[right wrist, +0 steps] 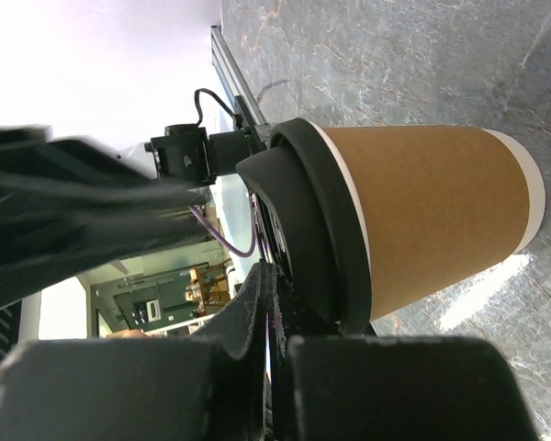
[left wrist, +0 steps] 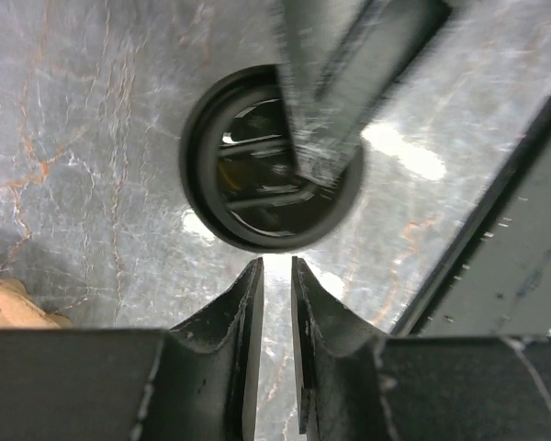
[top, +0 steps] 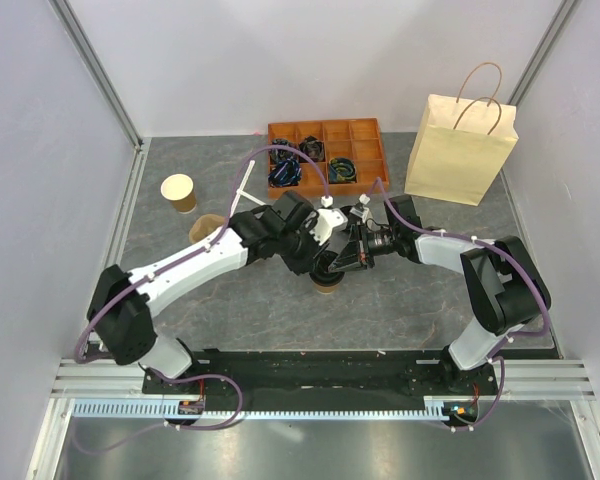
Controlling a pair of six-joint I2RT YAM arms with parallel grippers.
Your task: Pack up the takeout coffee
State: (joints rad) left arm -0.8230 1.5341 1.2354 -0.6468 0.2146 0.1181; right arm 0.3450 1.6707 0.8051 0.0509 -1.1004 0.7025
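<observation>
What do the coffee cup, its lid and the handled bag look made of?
The takeout coffee cup looks like matte brown kraft paper, with a white band at its base. Its lid seems to be smooth black plastic; it is slightly glossy and catches reflections in the left wrist view. The paper bag appears to be matte cream paper with flat creased sides. Its twisted handles are possibly paper cord.

The grey marbled table (top: 400,300) is carrying it all: a cream paper bag (top: 460,150) is standing upper right, an orange tray (top: 365,130) is sitting top centre, an open brown cup (top: 179,191) is standing at left near a tan pulp carrier (top: 206,228), and the takeout coffee (top: 327,286) is standing upright at centre.
</observation>
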